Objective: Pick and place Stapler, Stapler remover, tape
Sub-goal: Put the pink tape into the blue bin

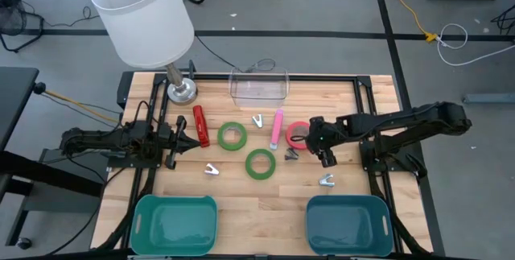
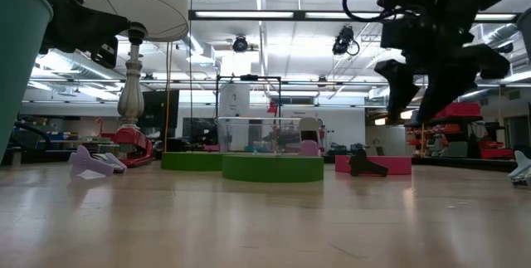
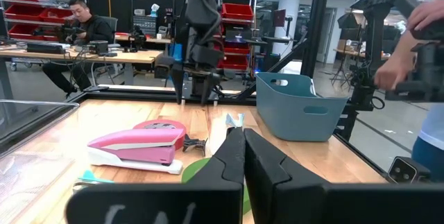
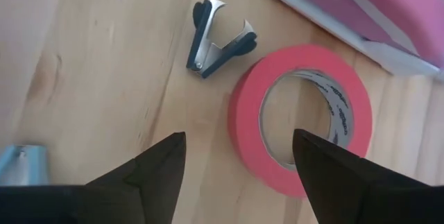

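My right gripper (image 1: 320, 149) (image 4: 239, 161) hangs open above the table, pointing down; its fingers touch nothing. Just beneath it the red-pink tape ring (image 4: 302, 116) (image 1: 298, 135) lies flat on the wood. A dark staple remover (image 4: 218, 37) (image 1: 291, 155) lies beside the ring, and the pink stapler (image 1: 277, 129) (image 4: 368, 9) lies on its other side. Two green tape rings (image 1: 232, 136) (image 1: 260, 163) lie flat at the table's middle. A red stapler (image 1: 200, 125) lies at the left. My left gripper (image 1: 173, 143) (image 3: 243, 154) waits shut at the table's left edge.
Pale staple removers (image 1: 257, 121) (image 1: 212, 170) (image 1: 326, 181) lie scattered on the wood. A clear box (image 1: 259, 85) and a lamp (image 1: 181, 91) stand at the far edge. Two teal bins (image 1: 175, 224) (image 1: 348, 224) sit at the near edge. People show in the room beyond.
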`<state>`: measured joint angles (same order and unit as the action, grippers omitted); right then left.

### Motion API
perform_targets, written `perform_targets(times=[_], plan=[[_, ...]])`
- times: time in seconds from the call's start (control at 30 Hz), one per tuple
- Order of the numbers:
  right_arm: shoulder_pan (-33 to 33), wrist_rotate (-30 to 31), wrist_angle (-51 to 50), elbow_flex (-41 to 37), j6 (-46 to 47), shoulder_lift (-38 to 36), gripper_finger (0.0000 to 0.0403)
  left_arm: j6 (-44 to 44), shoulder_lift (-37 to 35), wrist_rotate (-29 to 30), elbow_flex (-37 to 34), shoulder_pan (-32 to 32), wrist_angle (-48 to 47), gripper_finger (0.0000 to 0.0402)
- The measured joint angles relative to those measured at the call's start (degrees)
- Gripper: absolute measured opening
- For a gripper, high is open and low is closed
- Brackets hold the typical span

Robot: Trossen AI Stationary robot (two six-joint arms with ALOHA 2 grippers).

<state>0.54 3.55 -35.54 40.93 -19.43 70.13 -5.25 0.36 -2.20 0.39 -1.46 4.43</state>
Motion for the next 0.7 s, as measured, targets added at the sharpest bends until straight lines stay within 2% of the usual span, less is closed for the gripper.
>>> perform_targets(times=[0.3,0.7], plan=[[0.21,-0.09,1.05,0.12,-1.02,1.38,0.0265,0.00,0.00,0.00,0.01,0.01,0.00,0.0003],[2.56,-2.02,0.52,3.14,-3.56,11.49,0.0265,0.00,0.00,0.00,0.00,0.01,0.00,0.0003]])
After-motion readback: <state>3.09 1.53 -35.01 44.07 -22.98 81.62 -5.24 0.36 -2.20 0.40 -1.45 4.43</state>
